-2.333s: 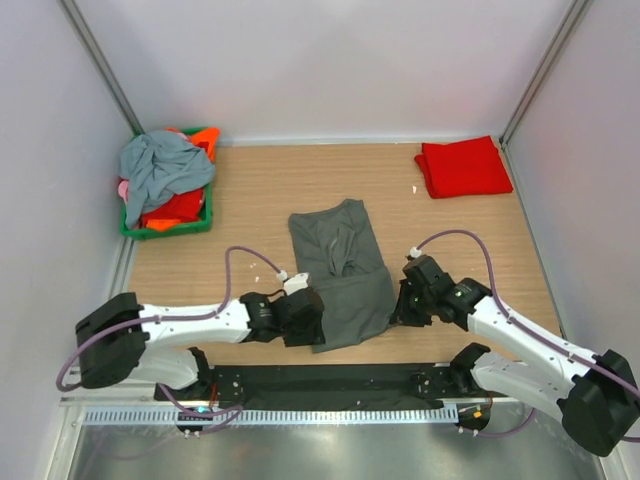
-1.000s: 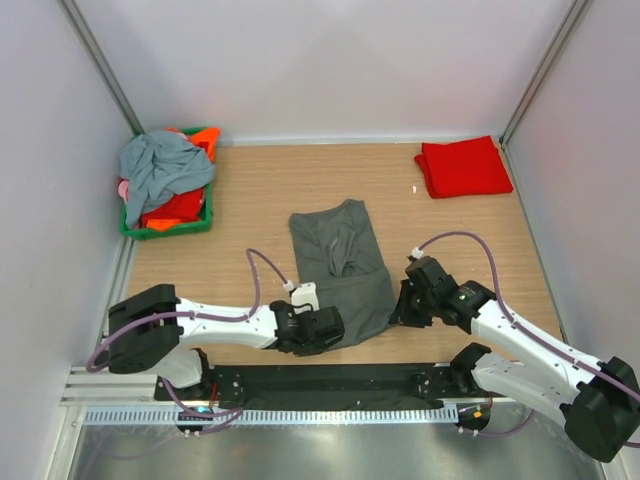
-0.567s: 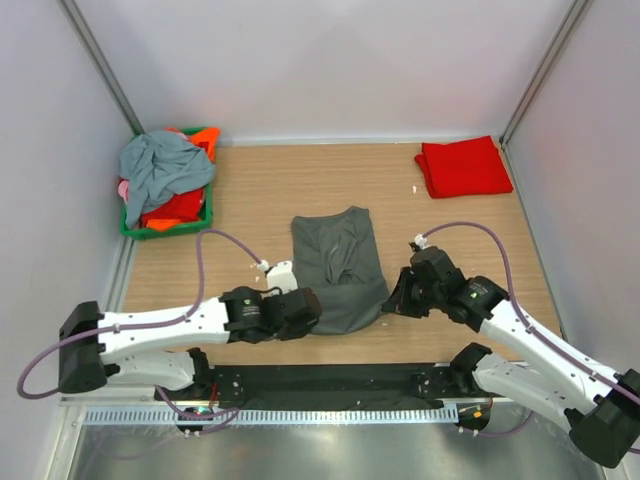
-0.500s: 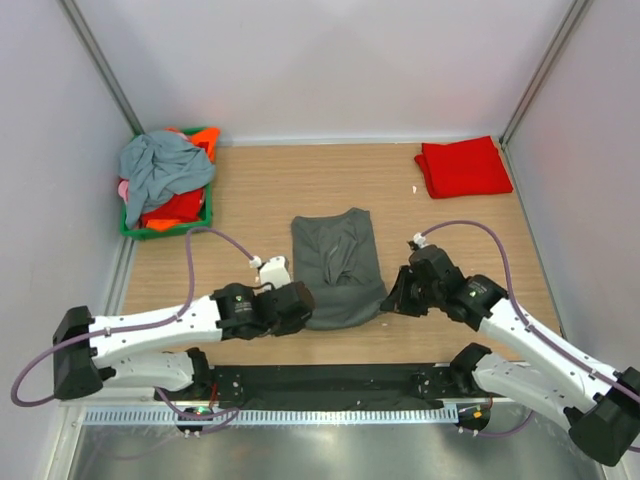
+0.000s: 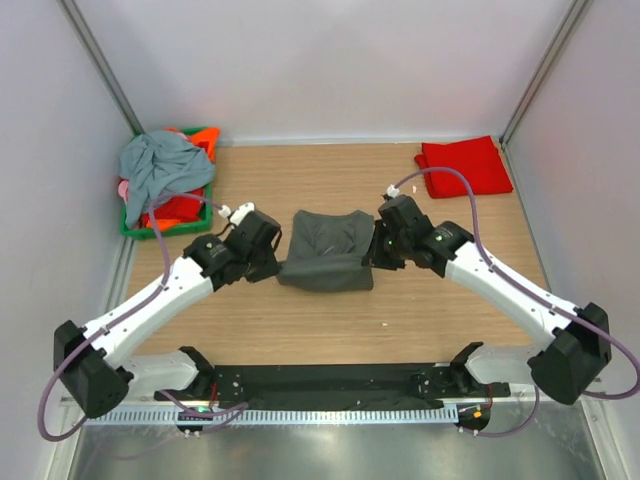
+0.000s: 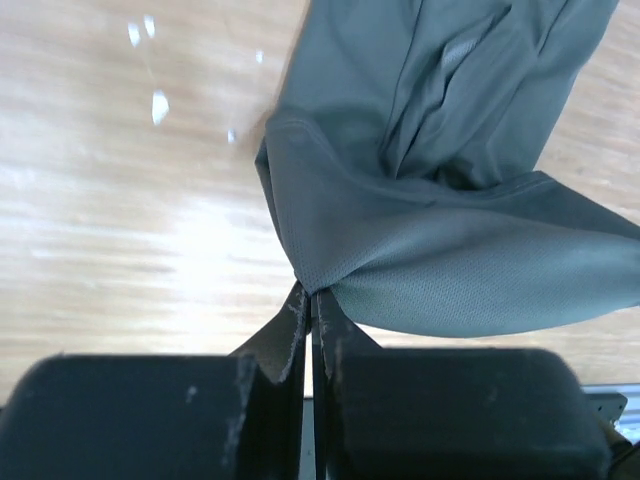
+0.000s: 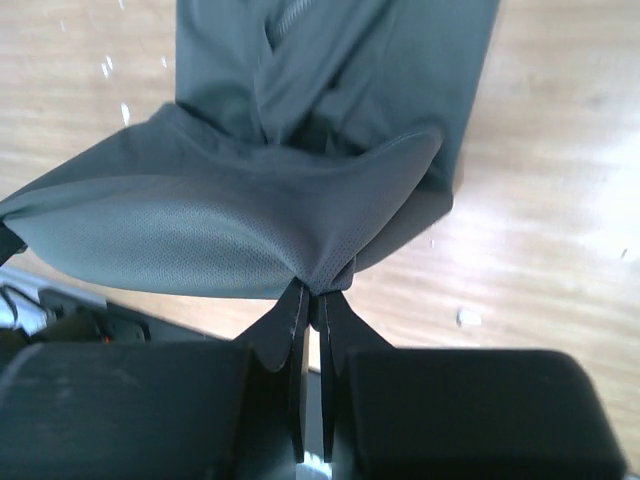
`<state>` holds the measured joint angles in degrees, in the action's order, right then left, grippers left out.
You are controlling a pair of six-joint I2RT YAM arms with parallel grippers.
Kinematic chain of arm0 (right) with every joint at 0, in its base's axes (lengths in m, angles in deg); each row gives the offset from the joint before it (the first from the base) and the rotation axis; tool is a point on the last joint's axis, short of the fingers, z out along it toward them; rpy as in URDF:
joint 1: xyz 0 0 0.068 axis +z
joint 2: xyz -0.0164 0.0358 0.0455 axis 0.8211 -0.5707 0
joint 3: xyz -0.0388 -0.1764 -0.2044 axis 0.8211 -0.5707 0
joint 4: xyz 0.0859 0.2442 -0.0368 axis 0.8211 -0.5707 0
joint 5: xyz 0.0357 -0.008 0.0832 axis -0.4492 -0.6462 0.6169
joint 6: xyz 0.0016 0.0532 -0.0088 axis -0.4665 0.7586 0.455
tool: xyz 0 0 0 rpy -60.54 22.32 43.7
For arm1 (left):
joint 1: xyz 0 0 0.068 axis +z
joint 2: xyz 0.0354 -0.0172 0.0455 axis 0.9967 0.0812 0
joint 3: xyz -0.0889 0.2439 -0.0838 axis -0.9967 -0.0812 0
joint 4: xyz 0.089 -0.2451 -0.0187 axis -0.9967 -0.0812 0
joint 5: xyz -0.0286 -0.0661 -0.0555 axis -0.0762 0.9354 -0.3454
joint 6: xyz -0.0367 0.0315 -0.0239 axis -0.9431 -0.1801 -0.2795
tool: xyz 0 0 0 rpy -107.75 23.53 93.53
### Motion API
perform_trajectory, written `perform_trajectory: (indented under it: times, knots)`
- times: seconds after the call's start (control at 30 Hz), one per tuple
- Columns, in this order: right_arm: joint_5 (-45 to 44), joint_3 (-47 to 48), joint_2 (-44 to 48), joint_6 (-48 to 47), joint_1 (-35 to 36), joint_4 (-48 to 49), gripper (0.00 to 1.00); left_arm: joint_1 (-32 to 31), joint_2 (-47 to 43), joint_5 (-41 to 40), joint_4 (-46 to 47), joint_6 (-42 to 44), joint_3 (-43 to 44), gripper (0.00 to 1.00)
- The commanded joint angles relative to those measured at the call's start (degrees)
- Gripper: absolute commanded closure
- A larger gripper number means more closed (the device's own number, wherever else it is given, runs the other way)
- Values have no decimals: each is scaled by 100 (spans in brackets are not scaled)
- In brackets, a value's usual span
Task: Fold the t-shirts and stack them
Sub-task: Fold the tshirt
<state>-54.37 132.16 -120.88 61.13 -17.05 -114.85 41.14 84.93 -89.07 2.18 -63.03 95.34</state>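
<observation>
A dark charcoal-grey t-shirt (image 5: 325,250) lies mid-table, its near part lifted and doubled back over its far part. My left gripper (image 5: 277,262) is shut on the shirt's left near corner, as the left wrist view (image 6: 312,295) shows. My right gripper (image 5: 375,252) is shut on the right near corner, as the right wrist view (image 7: 320,290) shows. The hem (image 7: 180,230) sags between the two grippers above the table. A folded bright red t-shirt (image 5: 462,166) lies at the back right. A blue-grey t-shirt (image 5: 160,168) tops the pile in the basket.
A green plastic basket (image 5: 168,226) stands at the back left against the wall, holding red, orange and pink shirts under the blue-grey one. Small white specks (image 6: 158,105) dot the wooden table. The black base rail (image 5: 330,380) runs along the near edge.
Both grippers have carried the grey shirt's near hem away from the table's near edge toward the back, folding the shirt over itself. Both arms have stretched forward.
</observation>
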Motion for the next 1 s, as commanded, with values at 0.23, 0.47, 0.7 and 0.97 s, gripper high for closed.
perform_trajectory:
  times: [0.23,0.47,0.7,0.97]
  knots:
    - [-190,1192,-1038,-648,-633,-34,99,1151,1354,971,223,1507,1376,100]
    - [152,1096,-1099,-780,-1020,80,99,1432,2180,1306,-13,1981,2272,100]
    - [434,1201,-1477,-947,-1283,239,99,1573,2891,1499,-111,2140,2923,100]
    - [732,3325,-3782,-1404,-1977,115,95,2151,4648,1605,-374,2439,5001,96]
